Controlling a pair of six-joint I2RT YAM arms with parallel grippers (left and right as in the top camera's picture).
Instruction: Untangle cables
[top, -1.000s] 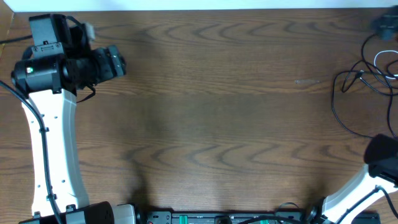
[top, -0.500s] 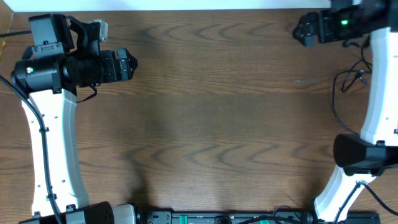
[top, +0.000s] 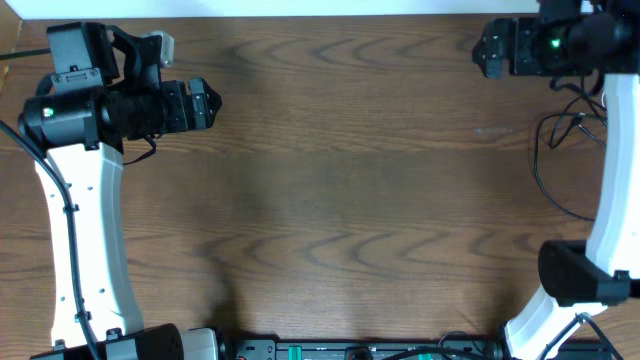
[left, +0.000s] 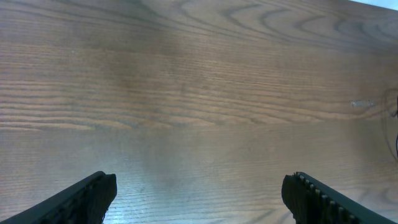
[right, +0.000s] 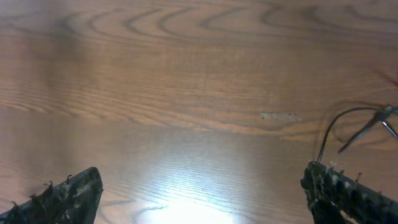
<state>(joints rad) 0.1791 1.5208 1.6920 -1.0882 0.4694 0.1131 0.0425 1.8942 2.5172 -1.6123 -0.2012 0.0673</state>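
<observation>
Black cable (top: 534, 165) near spread right hand (top: 478, 47), not touching

We look straight down on the whole table (top: 340, 200) from overhead. Our wrist cameras ride behind the left gripper (top: 205, 103) and the right gripper (top: 482, 48). Each sits high and faces obliquely across the wood. All three views share a pale scuff (top: 492, 130). The black cable (top: 535, 165) shows overhead and at the right wrist.
</observation>
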